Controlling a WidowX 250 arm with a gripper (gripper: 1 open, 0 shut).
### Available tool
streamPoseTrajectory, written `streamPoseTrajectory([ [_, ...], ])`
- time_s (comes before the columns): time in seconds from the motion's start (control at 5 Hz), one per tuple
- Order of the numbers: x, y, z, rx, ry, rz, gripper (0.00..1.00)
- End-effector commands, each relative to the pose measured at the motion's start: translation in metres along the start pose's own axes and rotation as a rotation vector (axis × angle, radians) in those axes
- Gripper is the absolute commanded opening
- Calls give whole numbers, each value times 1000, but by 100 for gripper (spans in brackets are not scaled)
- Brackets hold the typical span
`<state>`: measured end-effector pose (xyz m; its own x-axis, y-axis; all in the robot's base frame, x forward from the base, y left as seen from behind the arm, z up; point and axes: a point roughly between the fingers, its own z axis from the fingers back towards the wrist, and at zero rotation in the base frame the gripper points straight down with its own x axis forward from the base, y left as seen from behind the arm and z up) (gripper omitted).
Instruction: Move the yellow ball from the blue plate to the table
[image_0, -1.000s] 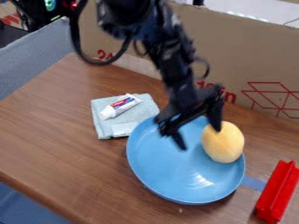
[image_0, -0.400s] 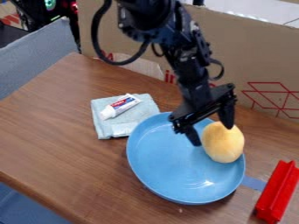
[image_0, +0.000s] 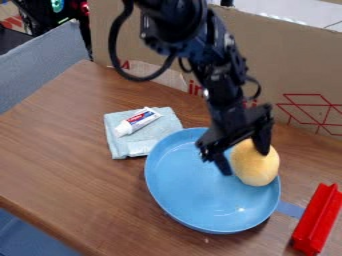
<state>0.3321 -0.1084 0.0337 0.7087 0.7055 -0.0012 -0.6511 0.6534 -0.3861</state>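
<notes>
Item, blue plate (image_0: 201, 208): near on the wooden surface (image_0: 94, 175), bearing the ball.
Item, yellow ball (image_0: 255, 166): on the plate's far right part as I view it, not on the surface; the transfer remains to be made.
Item, pincer (image_0: 241, 146): mine to steer, spread wide, lower than a moment ago, one finger now overlapping the ball's upper right in my view (contact I cannot confirm). I judge this the approach to a grasp; the fingers should straddle the ball before closing.
Item, toothpaste tube (image_0: 136, 122): on a folded cloth (image_0: 123, 146), left of the plate.
Item, cardboard box (image_0: 305, 75): behind.
</notes>
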Motion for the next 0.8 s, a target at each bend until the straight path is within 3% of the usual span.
streamPoseTrajectory([
  [0.0,-8,-16,16,-70,-63,-22,100],
  [0.2,-9,-24,15,-65,-88,-14,0],
  [0.4,-4,-29,32,-69,-103,-20,0],
  [0.6,14,-36,44,-68,-71,-15,0],
])
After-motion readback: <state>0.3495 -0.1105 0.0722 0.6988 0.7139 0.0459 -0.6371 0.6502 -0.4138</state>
